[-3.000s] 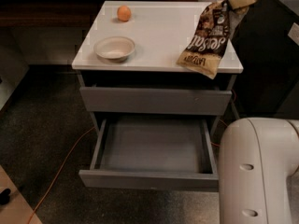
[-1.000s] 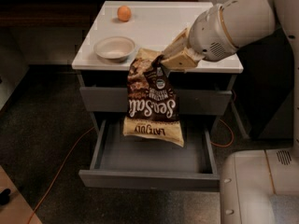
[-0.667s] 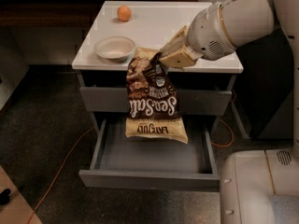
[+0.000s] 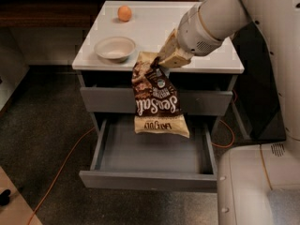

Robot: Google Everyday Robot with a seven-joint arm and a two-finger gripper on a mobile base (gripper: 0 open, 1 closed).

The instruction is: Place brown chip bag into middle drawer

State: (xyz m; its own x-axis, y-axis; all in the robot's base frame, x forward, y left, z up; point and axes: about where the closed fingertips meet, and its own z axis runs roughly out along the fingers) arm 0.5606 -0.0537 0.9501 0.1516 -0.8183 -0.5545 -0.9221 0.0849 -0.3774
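Camera view, looking down on a grey cabinet with a white top surface (image 4: pixel 159 25): the robot's pale arm (image 4: pixel 213 18) reaches in from the upper right, and its gripper (image 4: pixel 158 62) sits just past the front edge of the surface, above the cabinet's drawer fronts. The tan fingers (image 4: pixel 174 54) are clamped on the crumpled upper end of the brown chip bag (image 4: pixel 157 100), which hangs straight down from them, in the air and touching nothing else that can be made out. The bag's white "Sea Salt" lettering faces the camera, and its tan-yellow lower end lies in front of the closed upper drawer front (image 4: pixel 110 100) and over the rear part of the middle drawer (image 4: pixel 140 151). The middle drawer is pulled out toward the camera, its smooth grey floor and low side walls exposed, with the bag suspended above it rather than resting in it. On the surface, a white bowl (image 4: pixel 115 48) stands near the front left corner, just left of the gripper, and a small orange ball (image 4: pixel 124 13) lies well behind the bowl toward the back edge. An orange cable (image 4: pixel 61 165) runs across the dark speckled floor at the left, and the robot's white base (image 4: pixel 255 184) fills the lower right corner
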